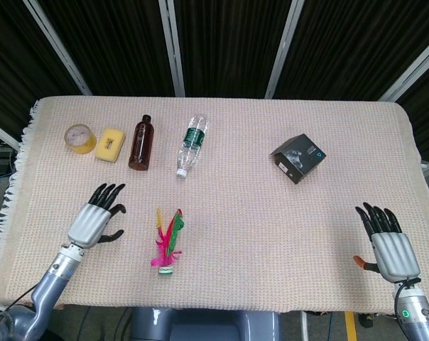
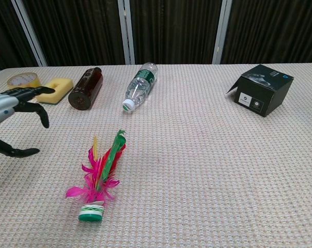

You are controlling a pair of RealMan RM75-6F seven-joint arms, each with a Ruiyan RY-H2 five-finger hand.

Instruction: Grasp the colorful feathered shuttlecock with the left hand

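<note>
The shuttlecock lies flat on the table, near its front edge. The left hand hovers beside it, fingers spread and grasping nothing. The right hand seems released too; the brown bottle and clear bottle lie on their sides.

The cloth-covered surface carries a tape roll, yellow sponge, brown bottle, clear bottle, black box and feathered shuttlecock.

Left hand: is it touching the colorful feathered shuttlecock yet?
No: in the head view the left hand hovers open beside the colorful feathered shuttlecock, with bare woven tablecloth between them.
</note>
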